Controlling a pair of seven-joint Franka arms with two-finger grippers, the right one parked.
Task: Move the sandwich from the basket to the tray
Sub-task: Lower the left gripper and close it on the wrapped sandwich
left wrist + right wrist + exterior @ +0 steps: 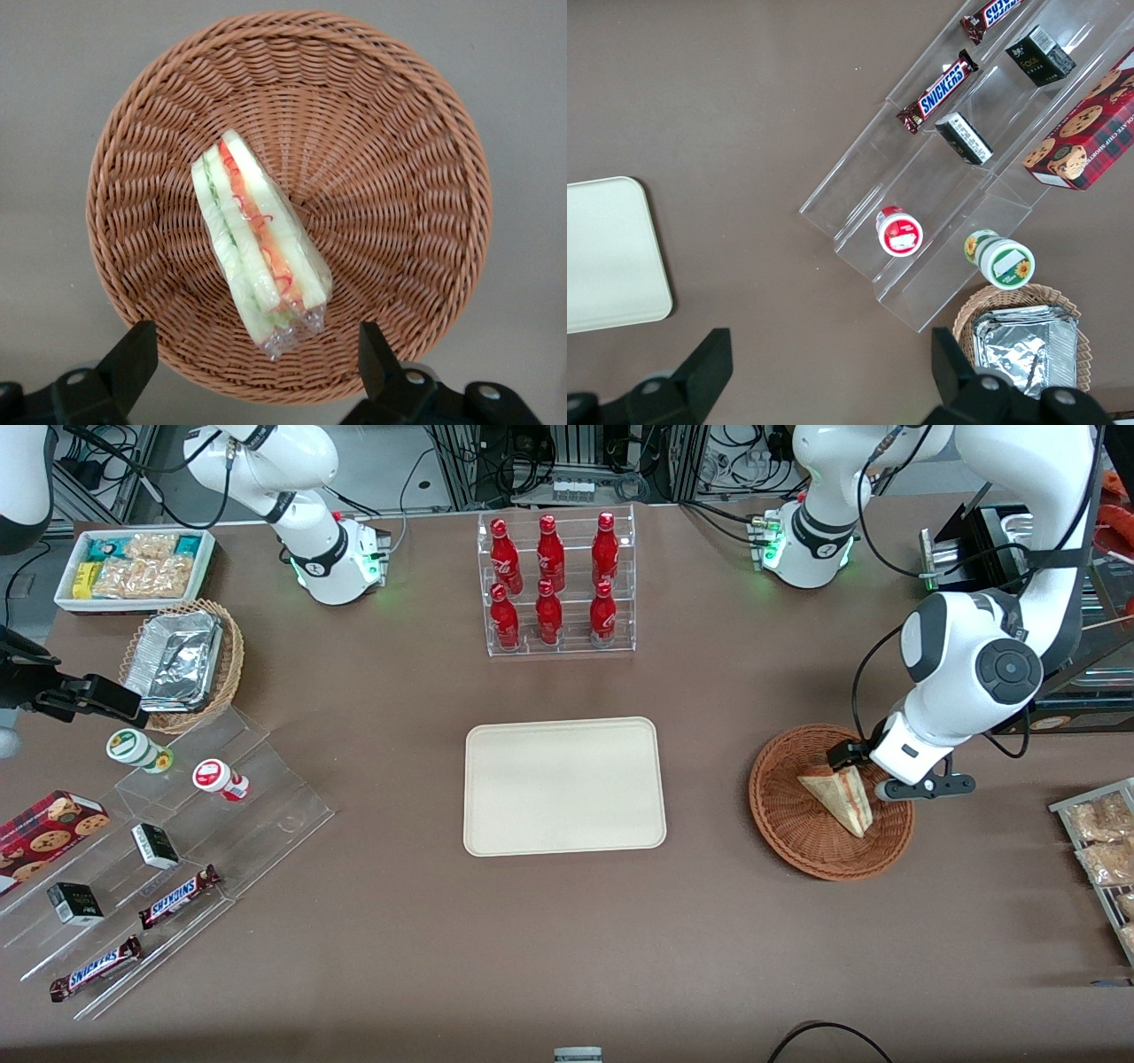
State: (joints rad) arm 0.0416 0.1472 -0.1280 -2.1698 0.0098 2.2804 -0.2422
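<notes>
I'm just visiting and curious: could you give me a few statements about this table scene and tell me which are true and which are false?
1. The sandwich lies in the basket. True.
2. The tray holds a bottle. False: nothing is on it.
3. The end effector is open above the basket. True.
4. The end effector grips the sandwich. False: its fingers stand apart, not touching it.
5. The rack holds six red bottles. True.

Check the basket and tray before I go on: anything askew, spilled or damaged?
Nothing stands out. The wrapped sandwich lies intact on its side in the basket, the tray sits flat and bare, and the gripper hangs open above the basket.
</notes>
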